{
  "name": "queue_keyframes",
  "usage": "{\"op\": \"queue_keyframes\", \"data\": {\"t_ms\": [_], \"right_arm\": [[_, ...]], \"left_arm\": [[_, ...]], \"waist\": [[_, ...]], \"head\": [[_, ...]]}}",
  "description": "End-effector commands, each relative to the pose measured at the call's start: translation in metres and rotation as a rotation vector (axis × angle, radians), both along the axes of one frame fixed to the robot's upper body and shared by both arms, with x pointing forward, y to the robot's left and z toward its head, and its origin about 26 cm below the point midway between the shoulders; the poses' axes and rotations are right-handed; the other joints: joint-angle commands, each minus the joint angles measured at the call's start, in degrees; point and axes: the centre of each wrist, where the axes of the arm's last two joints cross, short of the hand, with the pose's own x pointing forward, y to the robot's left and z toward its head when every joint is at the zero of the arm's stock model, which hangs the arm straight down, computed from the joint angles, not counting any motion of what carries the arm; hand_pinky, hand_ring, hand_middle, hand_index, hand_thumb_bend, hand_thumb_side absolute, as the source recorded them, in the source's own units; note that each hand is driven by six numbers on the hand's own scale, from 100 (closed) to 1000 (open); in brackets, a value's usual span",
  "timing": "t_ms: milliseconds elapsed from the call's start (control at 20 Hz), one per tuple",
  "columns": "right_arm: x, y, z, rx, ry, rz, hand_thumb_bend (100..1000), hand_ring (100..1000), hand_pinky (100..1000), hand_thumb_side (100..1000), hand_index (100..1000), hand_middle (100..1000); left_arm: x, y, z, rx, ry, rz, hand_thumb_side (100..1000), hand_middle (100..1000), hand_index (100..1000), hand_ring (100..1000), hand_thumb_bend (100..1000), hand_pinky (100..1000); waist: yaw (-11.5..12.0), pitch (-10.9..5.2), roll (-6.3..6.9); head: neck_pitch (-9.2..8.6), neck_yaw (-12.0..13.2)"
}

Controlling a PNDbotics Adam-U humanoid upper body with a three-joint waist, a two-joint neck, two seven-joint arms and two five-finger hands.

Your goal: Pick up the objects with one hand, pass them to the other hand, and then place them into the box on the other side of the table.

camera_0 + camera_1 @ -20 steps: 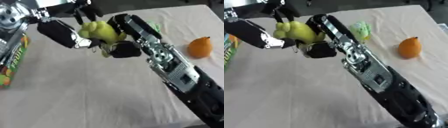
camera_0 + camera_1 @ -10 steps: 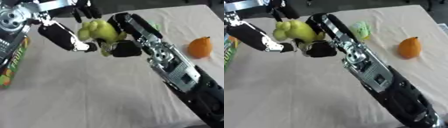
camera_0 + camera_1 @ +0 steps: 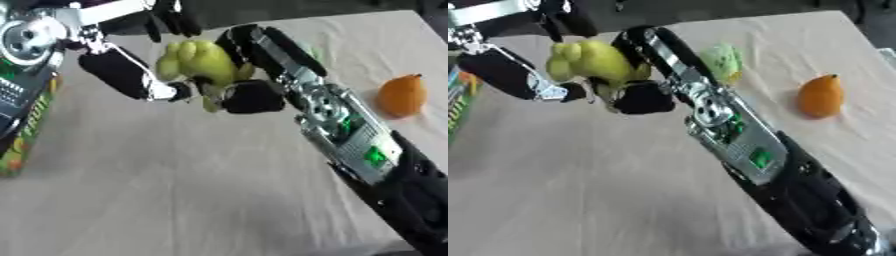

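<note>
Yellow-green fruit point(image 3: 199, 62) in right robot hand

pale cloth point(image 3: 175, 190) (creased), covering table

Both eyes sit in the robot's head, looking steeply down and close over the cream cloth-covered table point(image 3: 175, 190). The views share nearly everything; the right eye's picture is shifted, showing more of the pale green round object point(image 3: 723, 61).
</note>
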Motion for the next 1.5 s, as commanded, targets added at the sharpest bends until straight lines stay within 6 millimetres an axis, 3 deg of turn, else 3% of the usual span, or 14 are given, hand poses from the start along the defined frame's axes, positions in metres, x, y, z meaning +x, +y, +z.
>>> {"op": "queue_keyframes", "data": {"t_ms": [50,250,900,1500], "right_arm": [[-0.005,0.002,0.009,0.014,-0.035,0.023,243,482,664,100,546,365],[-0.005,0.002,0.009,0.010,-0.034,0.027,247,482,663,100,545,365],[-0.005,0.002,0.010,0.003,-0.038,0.061,255,480,661,100,544,364],[-0.005,0.003,0.010,-0.003,-0.035,0.083,259,479,659,100,543,363]], "left_arm": [[-0.002,-0.002,0.006,-0.019,-0.044,0.012,140,665,766,759,439,680],[-0.001,-0.004,0.005,-0.032,-0.041,0.015,169,648,742,749,382,670],[0.002,-0.011,0.000,-0.025,-0.051,0.016,147,642,742,737,398,663],[0.004,-0.016,-0.005,-0.055,-0.057,0.015,207,538,632,649,171,605]], "waist": [[0.0,-1.21,-0.14],[0.0,-1.23,-0.13],[0.1,-1.21,-0.25],[-0.1,-1.17,-0.22]], "head": [[-0.95,0.3],[-0.97,0.3],[-1.00,0.3],[-0.86,0.2]]}}
